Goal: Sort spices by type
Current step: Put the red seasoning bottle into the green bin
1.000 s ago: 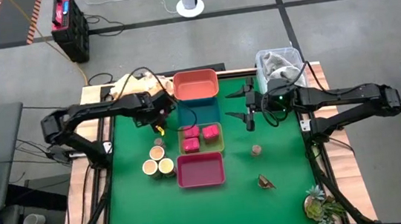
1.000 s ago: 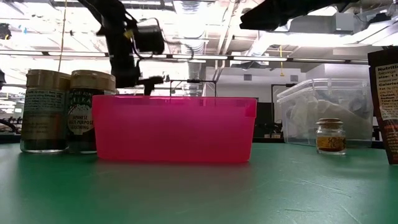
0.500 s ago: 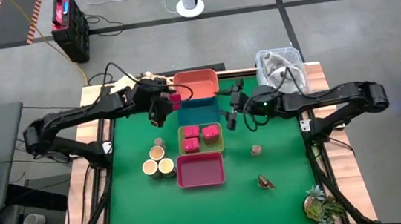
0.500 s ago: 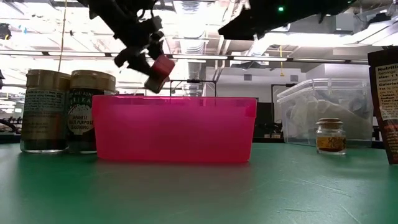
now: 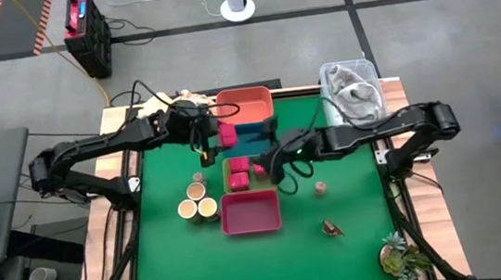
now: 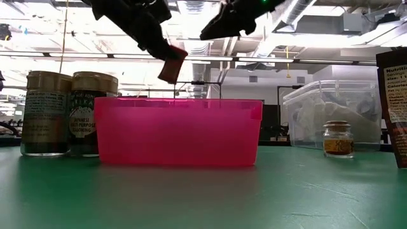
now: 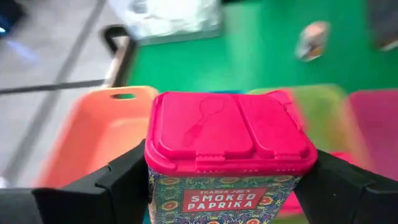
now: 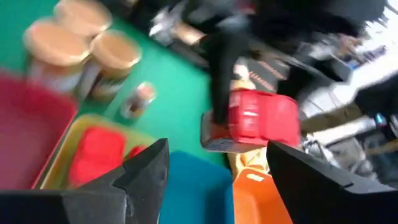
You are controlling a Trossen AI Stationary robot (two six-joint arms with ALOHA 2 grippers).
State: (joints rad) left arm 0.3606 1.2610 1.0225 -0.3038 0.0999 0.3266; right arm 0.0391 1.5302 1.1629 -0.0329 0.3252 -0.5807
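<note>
Left gripper [image 5: 211,140] holds a pink-lidded paprika tin [image 7: 230,155] above the blue tray [image 5: 253,142]. Right gripper [image 5: 283,169] hovers open-jawed and empty, probably over the yellow tray [image 5: 276,183]. With the arms so near, they could collide and knock the tin loose.

Pink-lidded paprika tin [image 7: 229,163] aloft, tubs [image 5: 196,202] clustered

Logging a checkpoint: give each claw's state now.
Left claw: shut on the smoked paprika tin.
Right claw: open, empty, above the trays.
</note>
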